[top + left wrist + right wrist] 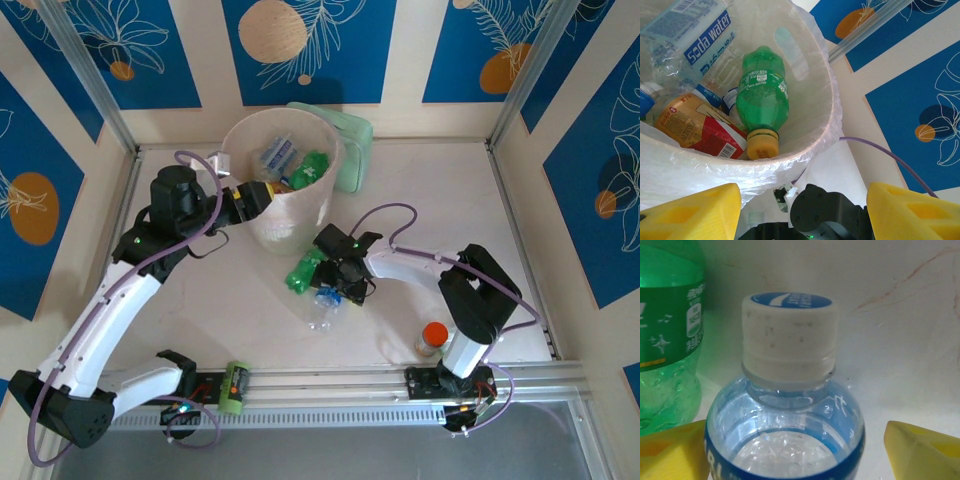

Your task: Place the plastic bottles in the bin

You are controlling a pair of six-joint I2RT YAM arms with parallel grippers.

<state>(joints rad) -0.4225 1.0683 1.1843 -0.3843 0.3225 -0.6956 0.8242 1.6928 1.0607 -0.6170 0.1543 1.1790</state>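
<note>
At the near edge, a small green thing [233, 387] lies on the metal rail [330, 382]. I cannot tell what it is. A bit farther and to the right, a jar [433, 338] with an orange cap stands on the table [430, 200].

Near the middle of the table lies a clear bottle [322, 312] [785, 405]. It has a blue label and a white cap with a blue top. The right gripper [338, 280] [795, 450] is down over it. One yellow finger [670, 450] is on each side of the bottle, just under the cap. The left finger looks like it touches the bottle, but there is a gap at the right one, so the jaws are apart and not squeezing it.

A green bottle [303, 273] [665, 340] lies just to the left of the clear one, close beside it.

Farther back stands the bin [280, 228] [810, 120], a round white bucket with a thin bag in it. The left gripper [262, 195] [804, 200] hangs at its left rim. Its yellow fingers are wide apart, with nothing between them.

Some bottles and a can are in the bin:
- a second green bottle [762, 95] with a yellow cap
- a soda water bottle [690, 35], clear with a blue label
- a red and yellow can [695, 125]

Behind the bin, on the far right side, a pale green box [358, 150] sits right up against it.
</note>
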